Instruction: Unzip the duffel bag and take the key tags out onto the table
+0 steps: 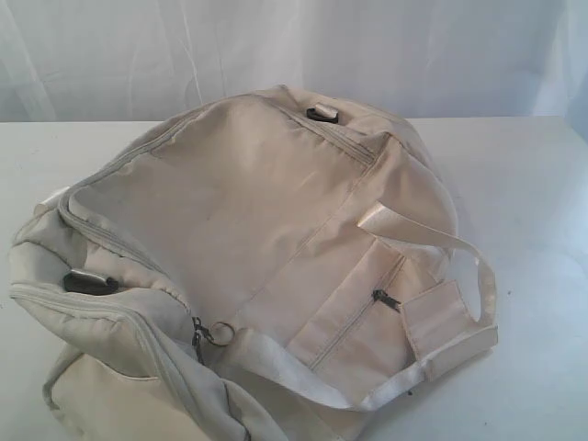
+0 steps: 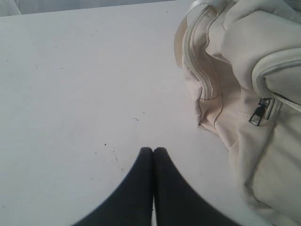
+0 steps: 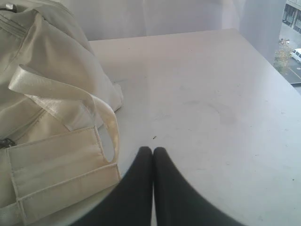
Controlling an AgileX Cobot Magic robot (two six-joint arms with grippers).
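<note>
The cream duffel bag (image 1: pixel 248 248) lies zipped on the white table (image 1: pixel 533 211), filling the middle of the exterior view. Dark zipper pulls show at its near edge (image 1: pixel 197 338) and on a side pocket (image 1: pixel 384 298). No key tags are visible; neither arm appears in the exterior view. My left gripper (image 2: pixel 153 149) is shut and empty above bare table, beside the bag's end (image 2: pixel 244 94), where a metal zipper pull (image 2: pixel 258 112) hangs. My right gripper (image 3: pixel 153 149) is shut and empty too, just off the bag's webbing strap (image 3: pixel 101 117) and its padded handle wrap (image 3: pixel 61 172).
A pale curtain (image 1: pixel 294 46) hangs behind the table. Black D-rings sit on the bag's top (image 1: pixel 322 113) and left end (image 1: pixel 90 283). The table's far edge (image 3: pixel 263 52) shows in the right wrist view, with a window and street beyond.
</note>
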